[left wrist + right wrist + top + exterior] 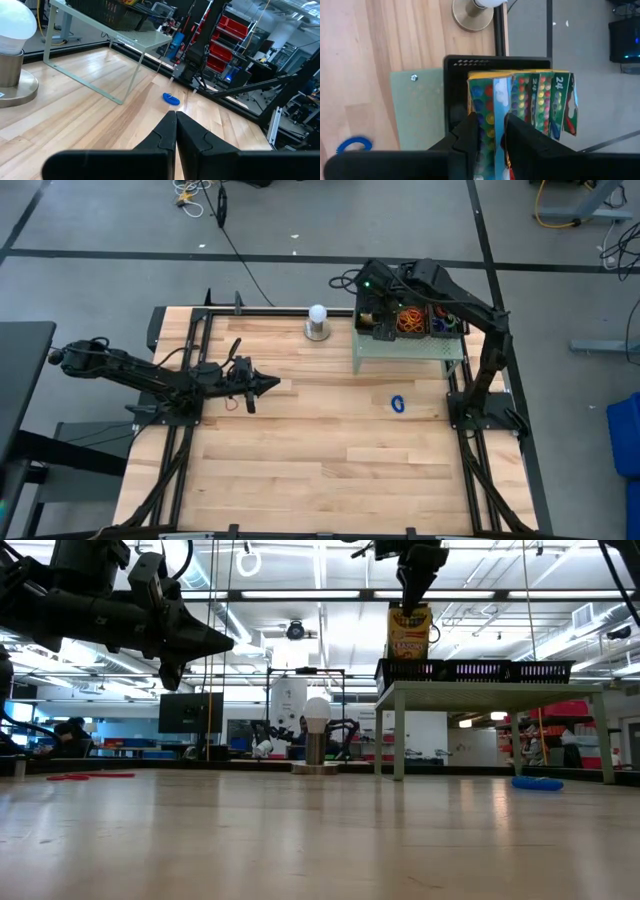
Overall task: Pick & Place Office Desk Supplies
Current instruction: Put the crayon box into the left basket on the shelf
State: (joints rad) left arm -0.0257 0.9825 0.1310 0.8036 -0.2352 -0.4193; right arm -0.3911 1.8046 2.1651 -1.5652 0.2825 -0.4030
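Right hand (492, 132) grasps a yellow-and-green crayon box (487, 107) printed with coloured dots; left hand (175, 131) clenched.

Both arms are built of matte black jointed segments, with black cables looped along them. A small green light is seen on the right arm (367, 283) above the riser (408, 350). The left gripper (175, 131) fingers are black, angular and stepped.

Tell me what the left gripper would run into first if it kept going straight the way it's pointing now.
The left gripper, jaws shut, points across the bare table toward the blue rubber band. It rides above the wood, so it may pass over the band; depth is unclear. Beyond that stands the right arm's base.
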